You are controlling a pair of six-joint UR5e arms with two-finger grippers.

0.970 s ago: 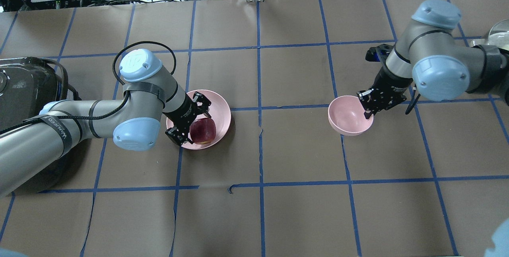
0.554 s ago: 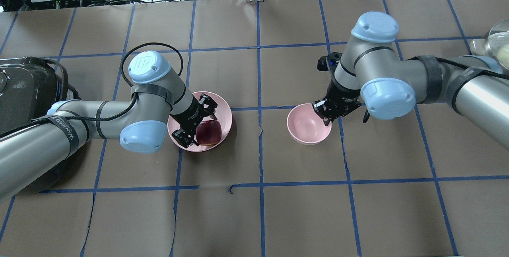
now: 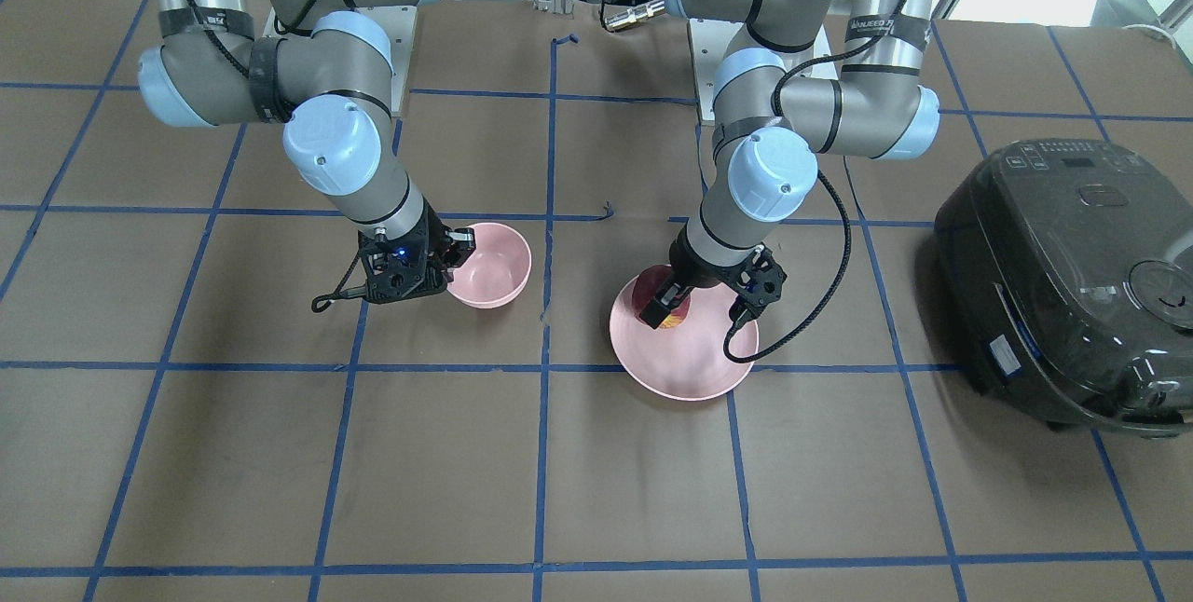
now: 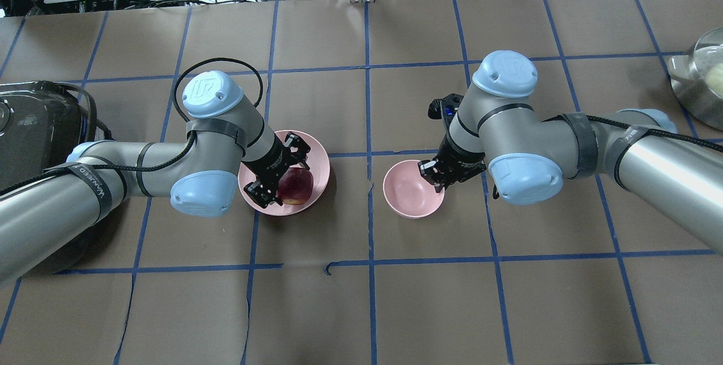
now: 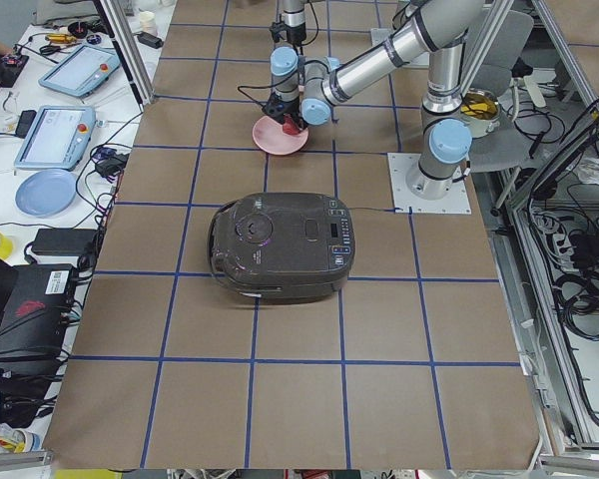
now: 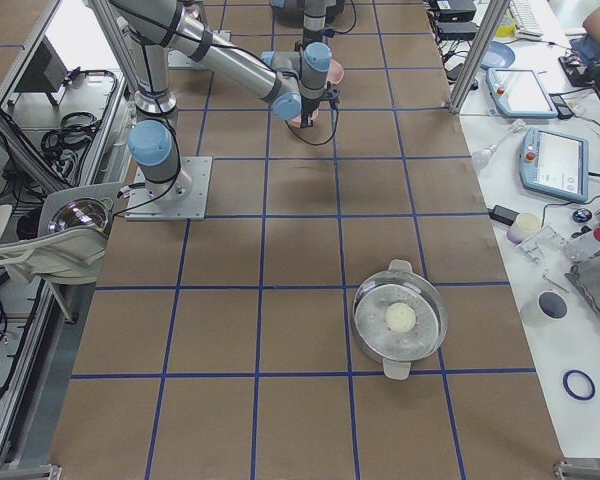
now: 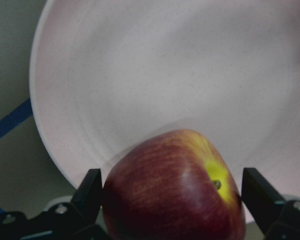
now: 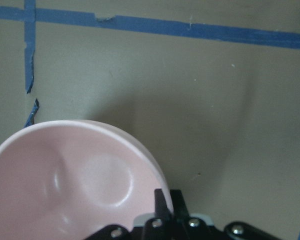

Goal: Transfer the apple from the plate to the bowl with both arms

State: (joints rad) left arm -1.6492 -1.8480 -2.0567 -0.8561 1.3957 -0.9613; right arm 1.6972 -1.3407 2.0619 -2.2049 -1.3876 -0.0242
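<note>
The dark red apple (image 4: pixel 296 185) with a yellow patch is over the pale pink plate (image 4: pixel 317 153), left of the table's middle. My left gripper (image 4: pixel 281 174) is starting to close around the apple; in the left wrist view its fingers (image 7: pixel 90 192) are on both sides of the apple (image 7: pixel 175 195) above the plate (image 7: pixel 140 75). My right gripper (image 4: pixel 436 176) is shut on the right rim of the small pink bowl (image 4: pixel 409 190), which is empty. The right wrist view shows the fingertips (image 8: pixel 162 200) pinching the bowl's rim (image 8: pixel 140 150). The bowl lies about one bowl-width right of the plate.
A black rice cooker (image 4: pixel 34 127) stands at the left edge, behind my left arm. A metal pot with a glass lid (image 4: pixel 703 79) stands at the far right. Blue tape lines cross the brown table cover.
My right arm has moved the bowl well to the left, toward the plate, still gripping its rim. My left gripper has shifted slightly right with the apple.
</note>
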